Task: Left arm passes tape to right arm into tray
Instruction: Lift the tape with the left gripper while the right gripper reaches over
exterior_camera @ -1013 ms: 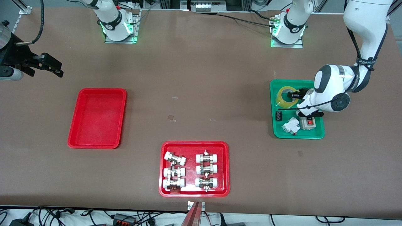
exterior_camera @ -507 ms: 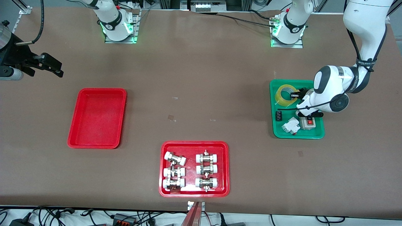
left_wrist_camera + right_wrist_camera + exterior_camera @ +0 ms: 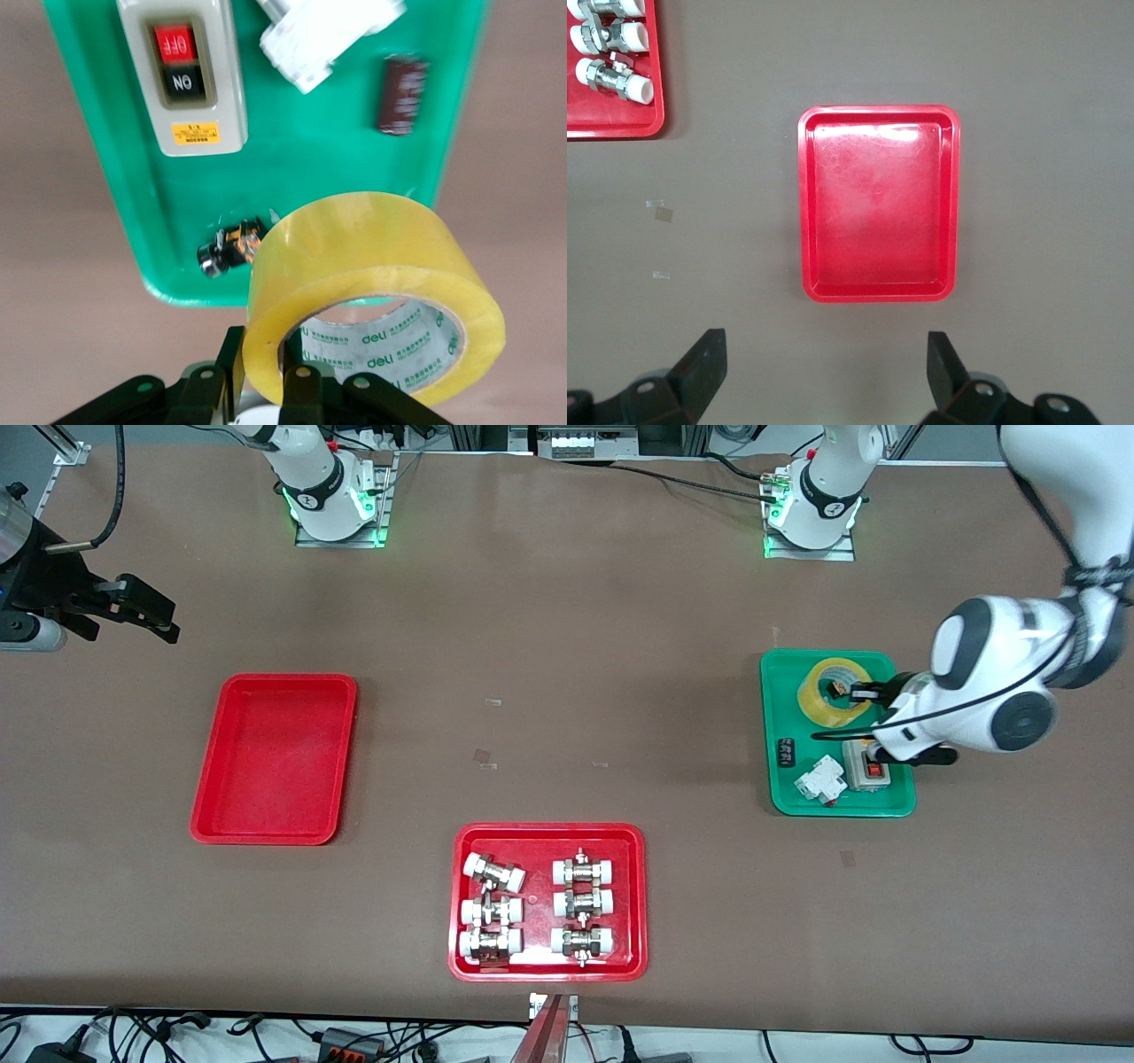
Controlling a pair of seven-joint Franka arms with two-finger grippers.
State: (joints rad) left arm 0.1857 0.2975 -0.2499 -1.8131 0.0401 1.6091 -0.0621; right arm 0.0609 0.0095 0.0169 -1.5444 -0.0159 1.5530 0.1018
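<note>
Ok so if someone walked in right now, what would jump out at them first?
Probably the yellow tape, lifted over the green tray in the left pincer, one finger through its core. Next, the plain red tray toward the right arm's end of the table, with the right pincer waiting open, up in the air.

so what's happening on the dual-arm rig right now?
The left gripper is shut on the tape, one finger through its core, holding it up over the green tray. That tray also holds a switch box, a white breaker and a small dark part. The right gripper is open and waits above the table near the empty red tray. No handover yet.
</note>
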